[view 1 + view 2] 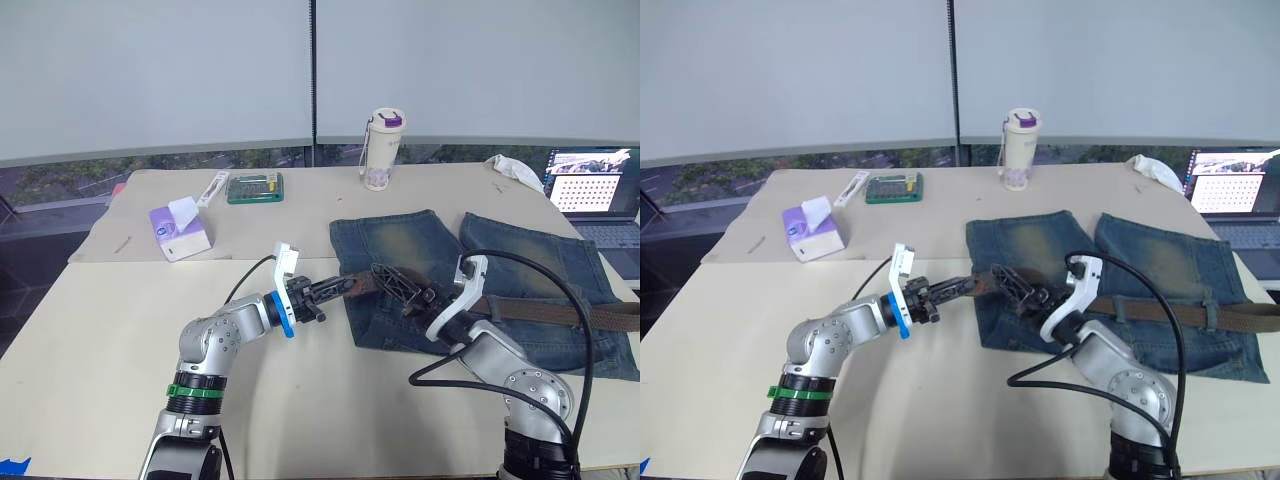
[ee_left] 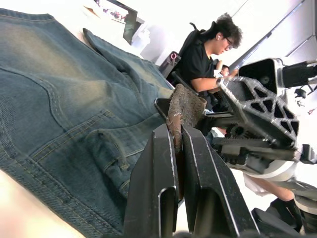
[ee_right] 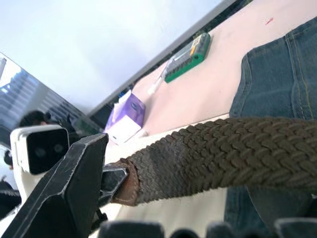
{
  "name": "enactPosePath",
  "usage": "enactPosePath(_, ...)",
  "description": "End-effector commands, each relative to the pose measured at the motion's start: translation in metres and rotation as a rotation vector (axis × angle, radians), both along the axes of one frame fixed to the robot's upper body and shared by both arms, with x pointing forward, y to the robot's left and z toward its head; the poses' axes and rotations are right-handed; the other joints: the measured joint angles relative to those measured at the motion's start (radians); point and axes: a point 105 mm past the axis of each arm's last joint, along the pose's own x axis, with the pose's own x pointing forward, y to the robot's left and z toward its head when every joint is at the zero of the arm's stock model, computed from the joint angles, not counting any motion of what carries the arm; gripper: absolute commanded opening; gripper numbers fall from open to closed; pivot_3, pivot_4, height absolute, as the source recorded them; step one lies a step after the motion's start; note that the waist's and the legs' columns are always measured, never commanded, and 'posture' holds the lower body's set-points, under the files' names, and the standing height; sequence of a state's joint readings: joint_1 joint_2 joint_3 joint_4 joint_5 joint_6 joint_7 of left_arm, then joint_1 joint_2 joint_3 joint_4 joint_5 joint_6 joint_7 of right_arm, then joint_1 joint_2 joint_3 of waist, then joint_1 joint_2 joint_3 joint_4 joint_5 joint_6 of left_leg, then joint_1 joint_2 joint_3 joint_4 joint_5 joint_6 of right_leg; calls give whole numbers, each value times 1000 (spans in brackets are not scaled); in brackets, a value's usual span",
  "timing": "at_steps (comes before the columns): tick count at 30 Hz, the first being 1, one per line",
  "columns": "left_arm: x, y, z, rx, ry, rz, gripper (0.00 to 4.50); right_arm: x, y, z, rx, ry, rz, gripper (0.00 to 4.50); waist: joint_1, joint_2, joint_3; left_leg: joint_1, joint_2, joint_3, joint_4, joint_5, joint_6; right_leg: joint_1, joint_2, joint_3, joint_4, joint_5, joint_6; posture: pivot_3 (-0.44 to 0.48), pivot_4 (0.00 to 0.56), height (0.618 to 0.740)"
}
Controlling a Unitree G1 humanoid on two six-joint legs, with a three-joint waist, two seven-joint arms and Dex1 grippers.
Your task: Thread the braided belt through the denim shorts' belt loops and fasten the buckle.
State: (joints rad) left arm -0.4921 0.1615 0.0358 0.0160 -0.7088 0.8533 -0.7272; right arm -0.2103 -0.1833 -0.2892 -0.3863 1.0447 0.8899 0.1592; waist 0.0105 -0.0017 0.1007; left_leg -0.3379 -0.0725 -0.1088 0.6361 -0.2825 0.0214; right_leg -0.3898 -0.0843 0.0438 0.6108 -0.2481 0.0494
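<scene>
Braided belt [image 1: 560, 312] end pinched by left pincer [image 1: 335, 287]; right pincer's [image 1: 395, 283] grip obscured.

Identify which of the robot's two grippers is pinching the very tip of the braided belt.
The left gripper: its two black fingers are shut on the braided belt at its leather-tipped end, off the denim shorts. The right gripper sits farther along, above the shorts.

Braided belt [image 3: 233, 158]: coarse woven cord, matt, smooth leather-like tip. Denim shorts [image 1: 400, 250]: heavy faded cloth, raised seams. Left tool [image 2: 173, 148]: smooth matt black fingers. Right tool [image 1: 400, 288]: black lattice fingers. Desk [image 1: 100, 330]: matt beige, smooth.
</scene>
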Motion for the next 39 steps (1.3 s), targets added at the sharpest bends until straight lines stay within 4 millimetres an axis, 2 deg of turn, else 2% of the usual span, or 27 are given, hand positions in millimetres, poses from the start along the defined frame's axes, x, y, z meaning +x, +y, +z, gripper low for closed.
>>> enactPosePath(1, 1, -4, 14, -22, -62, -4, 0, -2, -3, 18, 10, -72, 0, 3285, -1, 0, 0, 0, 0, 0, 0, 0, 0, 0, 0, 0, 0, 0, 0, 0, 150, 740)
enactPosePath(2, 1, -4, 14, -21, -63, -3, 0, -3, -3, 18, 9, -73, 4, 3087, -2, 0, 0, 0, 0, 0, 0, 0, 0, 0, 1, 0, 0, 0, 0, 0, 150, 740)
enactPosePath(4, 3, -4, 14, -21, -65, 0, 0, -4, -4, 17, -5, -73, 14, 2216, -3, 0, 0, 0, 0, 0, 0, 0, 0, 0, 1, 0, 0, 0, 0, 0, 150, 740)
enactPosePath(5, 3, -4, 14, -21, -67, 0, 0, -4, -5, 17, -9, -71, 13, 2161, -3, 0, 0, 0, 0, 0, -1, 0, 0, 0, 1, 0, 0, 0, 0, 0, 150, 740)
enactPosePath(6, 3, -5, 13, -20, -68, 0, 0, -4, -7, 17, -12, -70, 11, 1588, -3, 0, 0, 0, 0, 0, -1, 0, 0, 0, 1, 0, 0, 0, 0, 0, 150, 740)
enactPosePath(10, 2, -5, 13, -20, -69, -3, 0, -4, -8, 17, -20, -65, 12, 211, -3, 0, 0, 0, 0, 0, -1, 0, 0, 0, 1, 0, 0, 0, 0, 0, 150, 740)
enactPosePath(11, 0, -6, 12, -16, -71, -10, 0, -5, -8, 16, -25, -59, 15, 69, -3, 0, 0, 0, 0, 0, -1, 0, 0, 0, 1, 0, 0, 0, 0, 0, 150, 740)
enactPosePath(12, -1, -6, 11, -14, -72, -17, 0, -5, -8, 15, -28, -55, 18, 69, -4, 0, 0, 0, 0, 0, -1, 0, 0, 0, 1, 0, 0, 0, 0, 0, 150, 740)
enactPosePath(14, -7, -7, 13, -35, -75, -51, 773, -6, -9, 14, -35, -50, 15, 0, -3, 0, 0, 0, 0, 0, -1, 0, 0, 0, 1, 0, 0, 0, 0, 0, 150, 740)
enactPosePath(17, -8, -5, 16, -59, -81, -48, 1692, -4, -18, 12, -69, -38, -29, 0, -3, 0, 0, 0, 0, 0, -1, 0, 0, 0, 1, 0, 0, 0, 0, 0, 150, 740)
enactPosePath(20, -4, -2, 4, 65, -147, -10, 2700, -3, -32, 8, -94, -8, -84, 0, -1, 0, 0, 0, 0, 0, -1, 0, 0, 1, 1, 0, -1, 0, 0, 0, 150, 740)
enactPosePath(22, -5, 3, -5, 157, -212, -13, 3372, -3, -54, -3, -135, 51, -171, 0, 0, 0, 0, 0, 0, 1, -1, 0, 0, 0, 1, 1, -1, 0, 0, 0, 150, 740)
enactPosePath(27, 4, 15, -11, 182, -249, 45, 3372, -2, -97, -20, -181, 158, -338, 0, 2, -1, 0, 0, 0, 1, -1, 0, 0, 1, 0, 1, -1, 0, 0, 0, 150, 740)
enactPosePath(30, 1, 15, -16, 209, -271, 21, 3372, 0, -109, -28, -182, 207, -392, 0, 0, -1, 0, 0, 1, 1, -2, 0, 1, 1, 0, 1, -1, 0, 0, 0, 150, 740)
enactPosePath(32, -1, 15, -18, 224, -291, 4, 3372, 2, -107, -31, -189, 225, -391, 0, -1, -1, 0, 0, 1, 1, -2, 0, 1, 1, 0, 1, -1, 0, 0, 0, 150, 740)
enactPosePath(35, -4, 12, -18, 233, -314, -28, 3372, 6, -85, -32, -136, 231, -333, 0, -2, -1, 0, 0, 1, 1, -3, 0, 1, 1, 0, 1, -1, 0, 0, 0, 150, 740)
enactPosePath(39, -4, 11, -20, 257, -333, -39, 3372, 13, -70, -38, -64, 263, -332, 0, -4, 0, 0, 0, 1, 1, -3, 0, 1, 1, 1, 1, -1, 0, 0, 0, 150, 740)
